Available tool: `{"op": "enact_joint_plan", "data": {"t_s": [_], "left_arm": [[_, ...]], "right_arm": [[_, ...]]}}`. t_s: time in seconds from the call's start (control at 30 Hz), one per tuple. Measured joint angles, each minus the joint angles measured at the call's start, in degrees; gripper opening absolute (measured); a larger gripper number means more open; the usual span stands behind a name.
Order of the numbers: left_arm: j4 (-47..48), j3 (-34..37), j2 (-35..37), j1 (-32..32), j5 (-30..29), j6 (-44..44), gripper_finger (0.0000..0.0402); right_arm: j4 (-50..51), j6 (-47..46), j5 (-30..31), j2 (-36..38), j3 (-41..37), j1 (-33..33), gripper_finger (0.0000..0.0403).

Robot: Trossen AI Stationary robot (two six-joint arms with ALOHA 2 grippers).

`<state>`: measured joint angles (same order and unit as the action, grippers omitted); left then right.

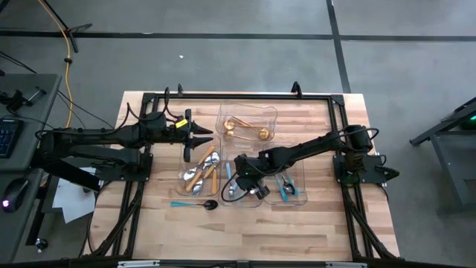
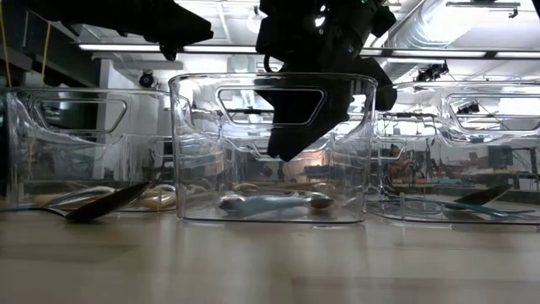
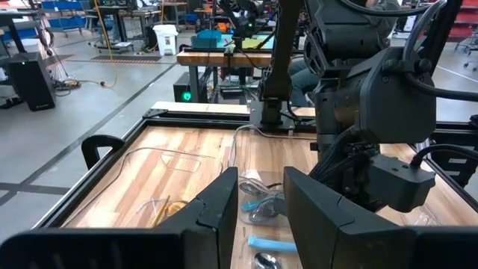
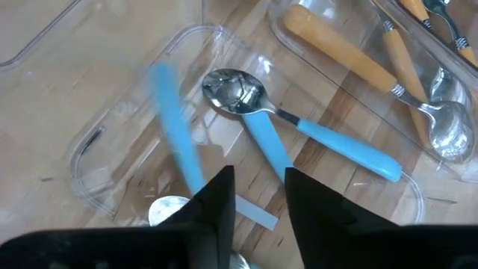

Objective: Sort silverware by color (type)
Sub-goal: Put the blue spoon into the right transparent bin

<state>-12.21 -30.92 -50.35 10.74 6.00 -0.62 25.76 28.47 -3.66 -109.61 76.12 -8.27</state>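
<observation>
Wooden worktop [image 1: 297, 223] carrying clear trays. Right gripper [image 1: 249, 181], jaws parted and empty, hovers over the middle tray [image 2: 190, 152], where a light-blue-handled spoon [image 4: 299, 134] lies. Left gripper [image 1: 204, 137], jaws apart, waits near the orange-handled cutlery [image 1: 202, 173]. A teal-handled spoon [image 1: 192, 203] lies loose by the front edge. Cutlery is likely light, stiff and slippery; grasp mid-handle. Tray walls limit access.

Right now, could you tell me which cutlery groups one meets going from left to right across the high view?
Loose teal-handled spoon → orange-handled cutlery in its tray → light-blue-handled pieces under the right pincer → teal-handled pieces in the far-right tray. The gold pieces overlap this span, farther back.
</observation>
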Motion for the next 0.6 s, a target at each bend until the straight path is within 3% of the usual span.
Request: {"op": "enact_joint_plan", "data": {"t_s": [0.17,0.43,0.6], "left_arm": [[0.01,0.0,0.0,0.0,0.0,0.0,0.0097],[0.39,0.0,-0.02,0.0,0.0,-0.02,0.0097],[0.35,0.0,-0.02,0.0,-0.02,-0.02,0.0097]], "right_arm": [[-0.84,0.04,1.24,0.02,0.0,-0.01,0.0129],[1.11,1.13,18.58,5.13,0.0,-0.5,0.0149],[6.91,-2.4,22.69,11.62,0.0,0.1,0.0149]]}}
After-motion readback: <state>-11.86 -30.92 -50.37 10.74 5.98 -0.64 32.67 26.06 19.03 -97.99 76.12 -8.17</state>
